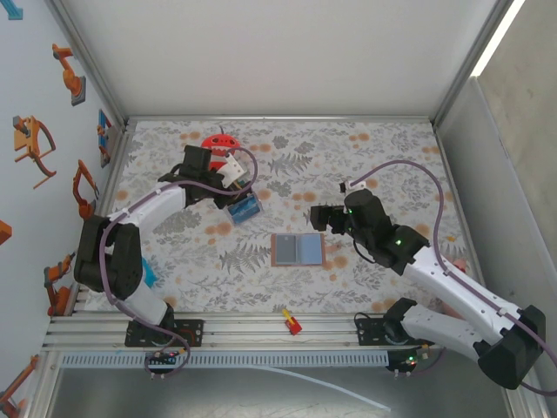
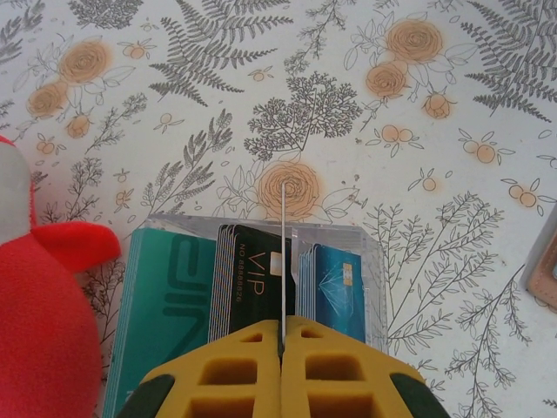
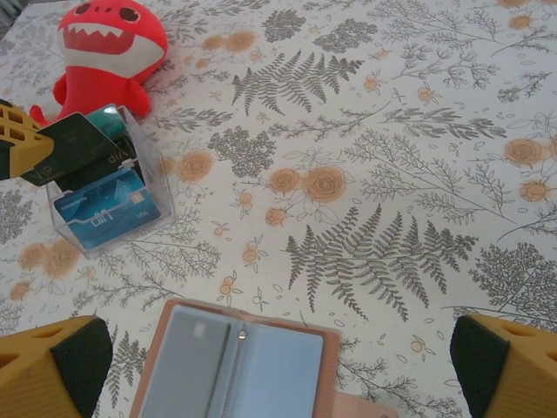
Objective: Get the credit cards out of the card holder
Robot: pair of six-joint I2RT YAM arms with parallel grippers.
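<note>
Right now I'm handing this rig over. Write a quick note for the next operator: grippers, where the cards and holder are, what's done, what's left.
Left gripper: shut on a dark card, over the clear box beside the red plush toy.
Right gripper: open, holding nothing, near the card holder.
Card holder: lying open and flat between the arms.
Done: other cards stand in the box.
Left: release the held card, then check the holder's pockets. I can't tell whether any cards remain.
</note>
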